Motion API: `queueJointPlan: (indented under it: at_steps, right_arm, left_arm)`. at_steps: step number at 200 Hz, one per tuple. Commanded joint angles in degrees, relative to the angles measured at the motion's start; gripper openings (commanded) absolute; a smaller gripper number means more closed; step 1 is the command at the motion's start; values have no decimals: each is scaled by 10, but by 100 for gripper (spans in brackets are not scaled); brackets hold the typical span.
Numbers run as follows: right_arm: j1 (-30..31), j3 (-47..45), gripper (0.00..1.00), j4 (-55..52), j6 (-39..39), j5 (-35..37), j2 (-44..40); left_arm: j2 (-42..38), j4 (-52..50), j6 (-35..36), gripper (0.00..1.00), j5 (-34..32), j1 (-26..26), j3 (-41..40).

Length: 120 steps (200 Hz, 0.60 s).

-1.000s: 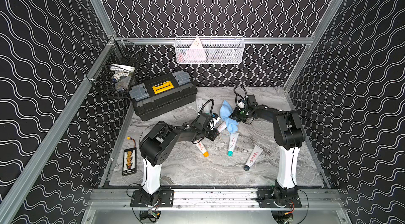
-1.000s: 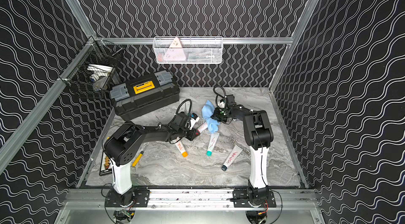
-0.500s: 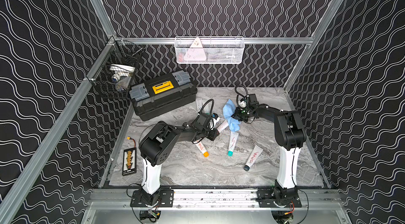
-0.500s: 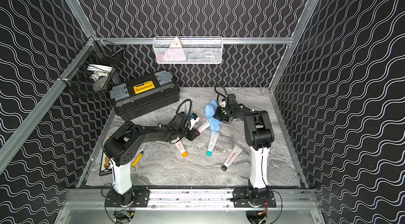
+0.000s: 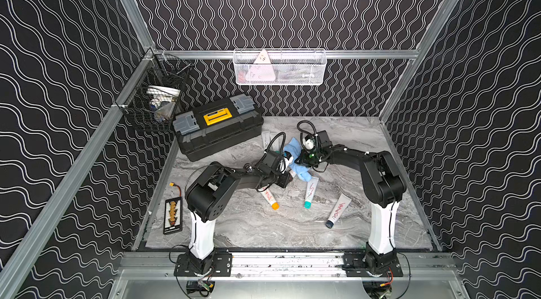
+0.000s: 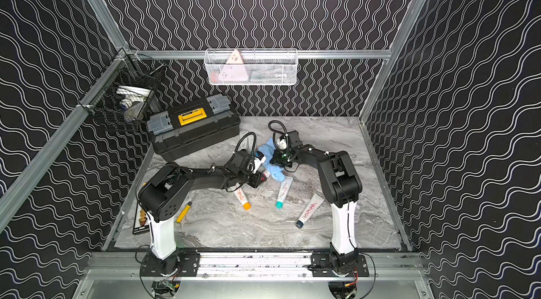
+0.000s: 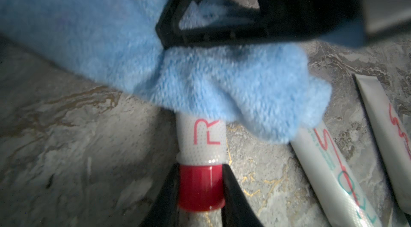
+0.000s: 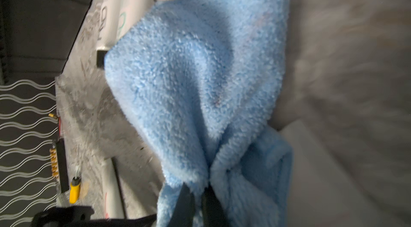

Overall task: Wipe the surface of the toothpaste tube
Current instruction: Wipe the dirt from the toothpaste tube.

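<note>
Mid-frame on the marble tabletop (image 5: 263, 230), the left arm (image 5: 243, 176) and right arm (image 5: 351, 155) meet at a crumpled blue cloth (image 5: 303, 174), with an orange-capped tube (image 5: 270, 198), a teal-capped tube (image 5: 309, 193) and a dark-capped tube (image 5: 337, 212) below it, and a black toolbox (image 5: 218, 129) up-left.

I see my left arm (image 5: 210, 192) and right arm (image 5: 380, 177) as bulky matte-black links on white lower columns (image 5: 202, 233), each standing on a black screwed plate (image 5: 202, 264). Black cables (image 5: 304, 127) loop at both wrists, and the left gripper (image 7: 200, 170) has tapering black fingers (image 7: 164, 199).
</note>
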Motion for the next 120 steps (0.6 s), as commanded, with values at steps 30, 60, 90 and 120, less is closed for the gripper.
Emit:
queueJointPlan:
  at_steps: [30, 60, 90, 120]
  right_arm:
    - [32, -42, 0, -24, 61, -70, -40]
    - [32, -58, 0, 0, 87, -93, -53]
    - [31, -61, 0, -1, 81, -91, -50]
    - [29, -57, 0, -19, 60, -69, -40]
  left_arm:
    - [0, -14, 4, 16, -11, 1, 0]
    - [0, -14, 3, 16, -10, 1, -1]
    - [-3, -14, 4, 16, -12, 0, -2]
    - [-3, -12, 3, 16, -10, 0, -3]
